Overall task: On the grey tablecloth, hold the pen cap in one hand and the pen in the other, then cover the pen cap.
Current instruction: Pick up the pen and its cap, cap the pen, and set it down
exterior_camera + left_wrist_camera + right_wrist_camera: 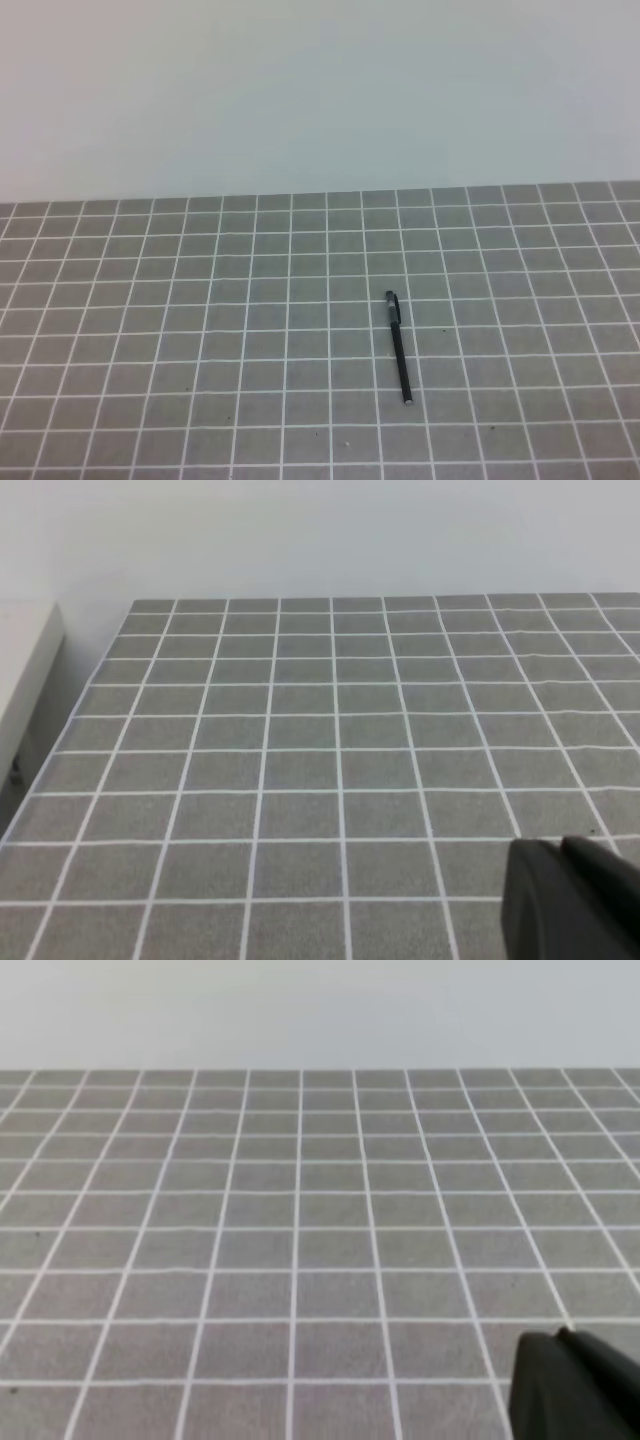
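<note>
Exterior high view: pen [398, 347] lies capped on the grey tablecloth [200, 330], right of centre, cap [391, 306] at its upper end. Left gripper [572, 905] and right gripper [575, 1385] show lower right, both closed, holding nothing.

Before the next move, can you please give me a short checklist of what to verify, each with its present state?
1. Pen lies free on the grey tablecloth: ok.
2. Pen cap separate from the pen: cannot tell; the thicker far end may be it.
3. Left gripper shut, holding nothing: ok.
4. Right gripper shut, holding nothing: ok.
5. A gripper near the pen: not ok; the high view shows neither.
</note>
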Available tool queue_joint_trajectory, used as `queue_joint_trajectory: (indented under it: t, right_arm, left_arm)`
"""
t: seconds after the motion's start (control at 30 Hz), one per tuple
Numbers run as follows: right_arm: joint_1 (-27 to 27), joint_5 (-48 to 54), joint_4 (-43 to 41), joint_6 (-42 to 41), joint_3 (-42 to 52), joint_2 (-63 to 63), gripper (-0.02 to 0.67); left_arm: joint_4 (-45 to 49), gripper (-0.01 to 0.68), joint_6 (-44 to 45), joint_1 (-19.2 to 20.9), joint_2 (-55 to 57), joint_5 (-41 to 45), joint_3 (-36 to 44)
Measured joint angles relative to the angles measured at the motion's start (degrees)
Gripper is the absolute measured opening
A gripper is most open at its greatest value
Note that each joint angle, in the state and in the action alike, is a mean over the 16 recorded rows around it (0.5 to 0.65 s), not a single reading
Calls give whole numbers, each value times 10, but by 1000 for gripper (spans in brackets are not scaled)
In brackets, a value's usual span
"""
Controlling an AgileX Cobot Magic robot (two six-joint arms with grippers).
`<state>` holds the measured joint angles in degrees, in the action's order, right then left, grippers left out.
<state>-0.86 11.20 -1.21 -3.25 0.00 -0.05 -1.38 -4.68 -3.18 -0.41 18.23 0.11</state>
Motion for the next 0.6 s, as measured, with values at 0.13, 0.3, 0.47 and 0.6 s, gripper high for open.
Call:
queue_joint_trajectory:
  t: [0.13, 0.3, 0.47, 0.6]
  right_arm:
    - [-8, 5, -2, 1, 0, -4, 4]
    - [-12, 10, -3, 1, 0, -5, 4]
    - [-15, 11, -2, 1, 0, -6, 4]
    - [-17, 11, -2, 1, 0, -6, 4]
  left_arm:
    - [0, -2, 0, 0, 0, 0, 0]
    - [0, -2, 0, 0, 0, 0, 0]
    - [0, -2, 0, 0, 0, 0, 0]
    - [0, -2, 0, 0, 0, 0, 0]
